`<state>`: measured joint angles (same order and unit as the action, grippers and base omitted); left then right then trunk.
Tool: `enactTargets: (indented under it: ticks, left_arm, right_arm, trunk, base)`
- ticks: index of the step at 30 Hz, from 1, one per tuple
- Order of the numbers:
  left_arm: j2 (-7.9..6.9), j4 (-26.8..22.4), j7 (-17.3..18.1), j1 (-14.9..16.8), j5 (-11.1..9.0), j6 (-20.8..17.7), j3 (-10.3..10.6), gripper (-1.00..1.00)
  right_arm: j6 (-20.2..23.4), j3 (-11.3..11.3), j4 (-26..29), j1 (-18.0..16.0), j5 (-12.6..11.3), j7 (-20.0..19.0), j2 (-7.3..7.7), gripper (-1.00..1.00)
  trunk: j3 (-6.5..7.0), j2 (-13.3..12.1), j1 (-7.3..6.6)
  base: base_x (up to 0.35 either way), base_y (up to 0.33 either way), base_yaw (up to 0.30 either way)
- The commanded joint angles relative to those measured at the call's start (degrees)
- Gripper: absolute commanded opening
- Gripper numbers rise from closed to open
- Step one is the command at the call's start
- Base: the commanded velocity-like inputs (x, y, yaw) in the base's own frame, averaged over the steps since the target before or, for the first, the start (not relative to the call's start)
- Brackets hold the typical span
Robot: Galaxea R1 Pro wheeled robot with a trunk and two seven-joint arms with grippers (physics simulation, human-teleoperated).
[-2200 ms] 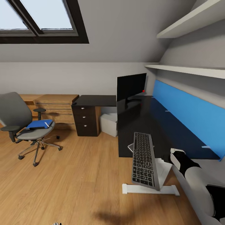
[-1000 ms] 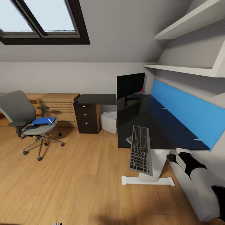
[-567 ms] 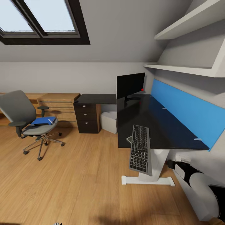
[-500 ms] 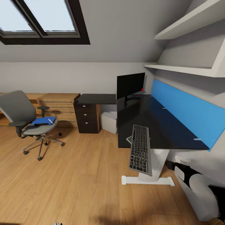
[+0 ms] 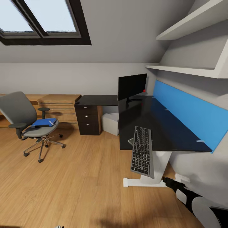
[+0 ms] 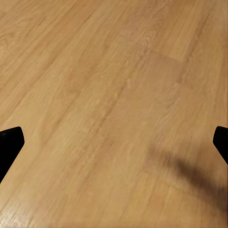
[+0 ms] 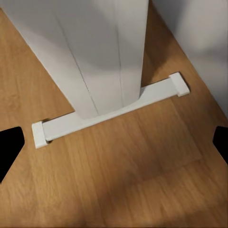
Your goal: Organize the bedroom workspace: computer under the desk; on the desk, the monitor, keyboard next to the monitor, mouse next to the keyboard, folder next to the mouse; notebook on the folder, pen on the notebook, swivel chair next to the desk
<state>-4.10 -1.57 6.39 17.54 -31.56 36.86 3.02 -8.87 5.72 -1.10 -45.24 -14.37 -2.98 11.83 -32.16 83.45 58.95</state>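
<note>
The black L-shaped desk (image 5: 158,123) runs along the right wall. The monitor (image 5: 132,87) stands at its far corner. The keyboard (image 5: 142,155) lies tilted over the desk's near end, half hanging off the edge. The white computer (image 5: 110,124) sits under the desk. At the left stands the swivel chair (image 5: 19,114), apart from the desk, with the blue folder (image 5: 41,123) and a white pen (image 5: 51,122) on its seat. I cannot make out the notebook, and the mouse is out of view. My right gripper (image 5: 167,181) (image 7: 114,142) is open and empty, low by the white pedestal leg (image 7: 95,61). My left gripper (image 6: 114,142) is open over the floor.
A light wooden drawer chest (image 5: 58,109) stands behind the chair. A long blue wall panel (image 5: 190,114) and white shelves (image 5: 186,71) line the right wall. The pedestal's flat white foot (image 7: 109,116) lies on the wood floor (image 5: 79,177) under the desk's near end.
My right arm has dropped from beside the desk's near end down toward the floor by the pedestal foot. The view backed away a little at first, then held still. Nothing else moved.
</note>
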Motion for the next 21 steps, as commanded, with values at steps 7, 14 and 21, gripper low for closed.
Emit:
enactTargets:
  ticks: [7,14,21]
  left_arm:
    - [0.86,0.1,0.5,0.0,-0.5,0.1,0.2,1.00]
    - [1.26,0.1,0.5,0.0,-0.5,0.1,0.3,1.00]
    - [1.39,0.1,0.6,0.0,-0.4,0.1,0.3,1.00]
  right_arm:
    - [-5.7,0.4,-0.1,4.7,-1.1,-1.4,-0.63,1.00]
    - [-8.3,0.4,-0.1,6.5,-1.3,-2.8,-0.66,1.00]
    - [-11.2,0.4,-0.2,8.0,-1.7,-3.0,-1.72,1.00]
  trunk:
    - [-0.05,0.0,0.00]
    - [-0.05,0.0,0.00]
    - [-0.05,0.0,0.00]
  base:
    - [0.000,0.000,0.000]
    - [0.000,0.000,0.000]
    - [0.000,0.000,0.000]
